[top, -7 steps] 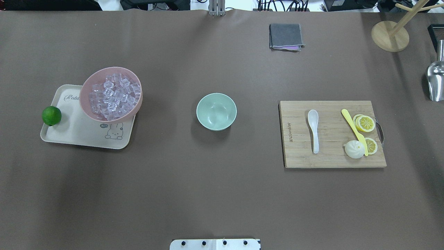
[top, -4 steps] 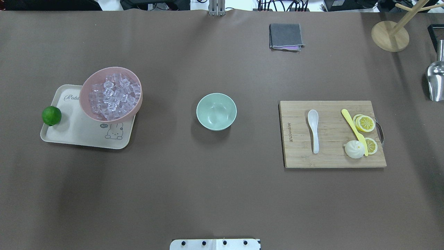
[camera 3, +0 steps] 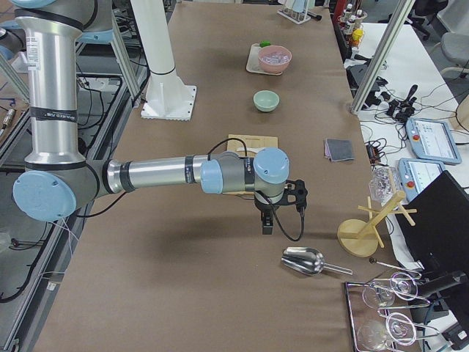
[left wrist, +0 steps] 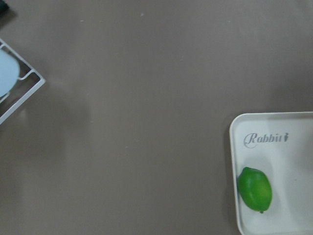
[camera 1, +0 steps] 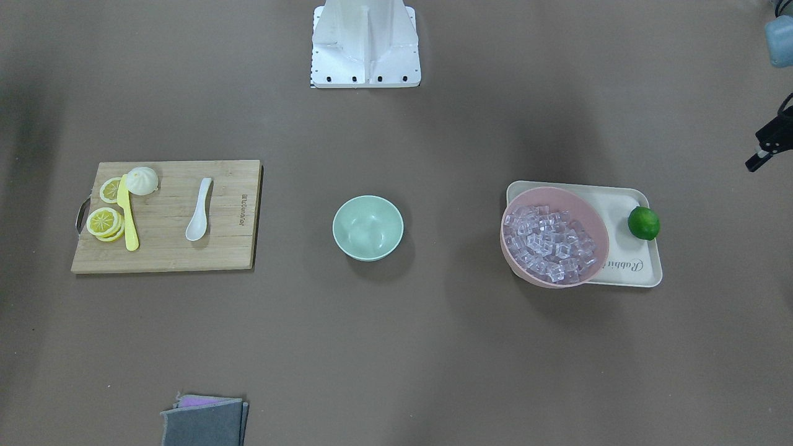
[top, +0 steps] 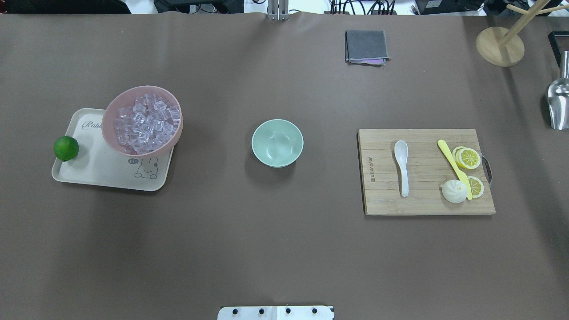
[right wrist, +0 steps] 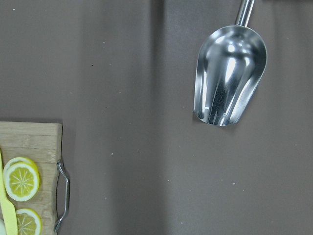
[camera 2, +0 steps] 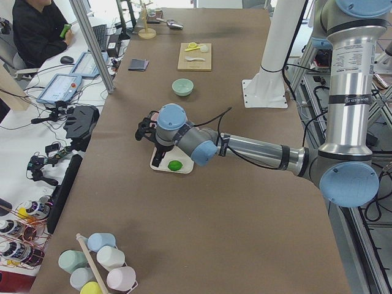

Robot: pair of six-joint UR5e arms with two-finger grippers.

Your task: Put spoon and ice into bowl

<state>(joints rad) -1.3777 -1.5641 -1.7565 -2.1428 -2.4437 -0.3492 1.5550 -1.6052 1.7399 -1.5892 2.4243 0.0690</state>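
Left gripper (camera 2: 159, 162) hangs over bare table (top: 284, 249) just outside the tray (top: 98, 174), near the lime (top: 66, 148) on the tray's outer edge; only a dark sliver of it shows at the front view's border, and I cannot tell whether its fingers are spread or pressed together. Right gripper (camera 3: 268, 226) hangs fingers-down above the table between the board (top: 426, 205) and the metal scoop (right wrist: 230, 78), seen only from the side, so its state cannot be told either. Neither one touches anything. The spoon (top: 402, 166) lies flat on the board, scoop end away from the robot, handle toward it, beside a yellow knife (top: 453, 166), lemon slices (top: 469, 158) and a white bun (top: 454, 191). The ice (top: 146, 124) is heaped in a pink bowl (top: 106, 129) that sits on the tray's corner nearest the table's middle, its rim overhanging the tray edge. The bowl (top: 277, 142) stands upright at the table's middle, between tray and board and well apart from both. A folded grey cloth (top: 366, 46) lies near the far edge.
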